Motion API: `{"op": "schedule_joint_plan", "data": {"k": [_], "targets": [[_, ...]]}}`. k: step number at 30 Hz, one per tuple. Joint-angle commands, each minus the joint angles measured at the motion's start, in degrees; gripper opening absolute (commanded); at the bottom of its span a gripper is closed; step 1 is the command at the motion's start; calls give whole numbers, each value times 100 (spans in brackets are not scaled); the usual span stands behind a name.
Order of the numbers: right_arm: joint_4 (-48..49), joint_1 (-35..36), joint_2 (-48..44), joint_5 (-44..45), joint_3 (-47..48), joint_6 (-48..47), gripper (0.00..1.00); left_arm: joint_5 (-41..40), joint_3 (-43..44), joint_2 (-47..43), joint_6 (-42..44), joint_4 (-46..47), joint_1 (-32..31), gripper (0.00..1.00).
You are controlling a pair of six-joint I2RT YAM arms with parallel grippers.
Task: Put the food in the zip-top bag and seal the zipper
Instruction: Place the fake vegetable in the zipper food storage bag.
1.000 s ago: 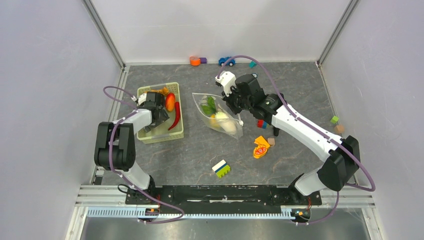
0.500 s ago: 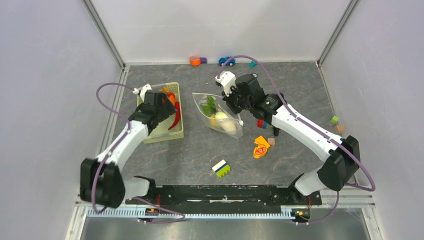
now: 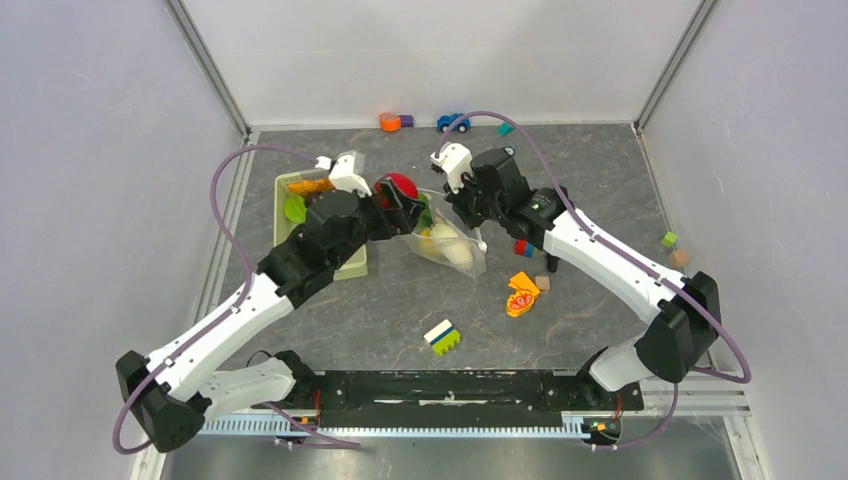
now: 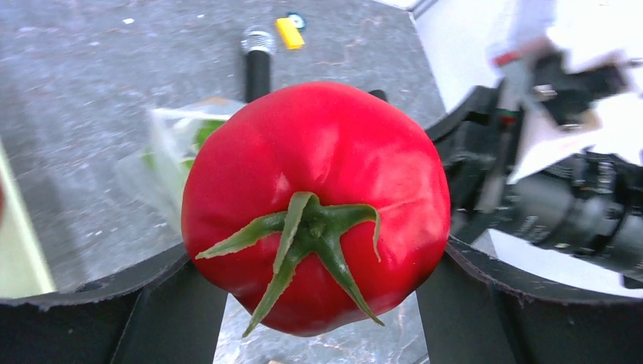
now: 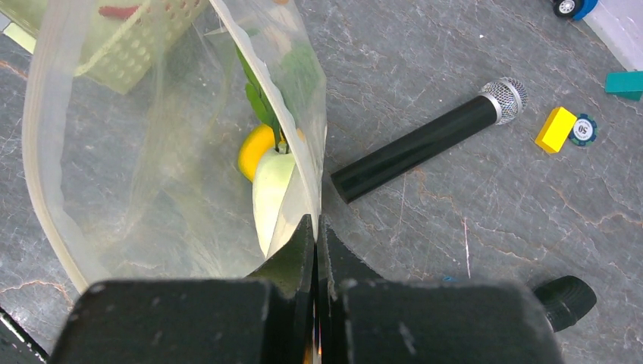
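Note:
My left gripper [image 3: 400,200] is shut on a red toy tomato [image 3: 398,187] with a green stalk [image 4: 315,205] and holds it in the air at the left mouth of the zip-top bag [image 3: 445,240]. My right gripper [image 3: 463,207] is shut on the bag's edge [image 5: 316,227] and lifts it, so the mouth gapes. The whitish zipper [image 5: 29,152] curves round the opening. Inside the bag lie a green leafy piece [image 5: 261,102], a yellow-orange piece [image 5: 254,148] and a pale piece [image 5: 273,193]. An orange carrot [image 3: 310,185] and a green piece [image 3: 293,208] lie in the basket.
The pale green slotted basket [image 3: 352,265] stands left of the bag, partly under my left arm. A black microphone [image 5: 425,144] lies right of the bag. An orange-and-red lumpy toy [image 3: 522,295], stacked blocks [image 3: 442,337], a toy car [image 3: 452,122] and small blocks [image 3: 670,240] are scattered around.
My left arm has swung right from the basket to the bag's mouth, carrying the tomato. The right gripper and the bag have stayed put.

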Motion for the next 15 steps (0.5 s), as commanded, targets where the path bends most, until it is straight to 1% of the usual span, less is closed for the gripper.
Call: {"op": "schedule_joint_plan", "data": {"k": [1,5,7,11,15], "targets": [[183,31,-213,-40,-10,-25,0,174,599,529,387,487,-324,24],[189,29,-249,-37,-29,-51,0,233,1002,1117,546,434,-475,26],[196,31,-267,-44,-37,-60,0,200,1136,1292,577,309,-510,29],[207,36,-295,-53,-54,-69,0,10,1125,1383,613,304,-531,37],[210,29,-307,-74,-64,-77,0,14,1156,1463,659,256,-533,46]]}}
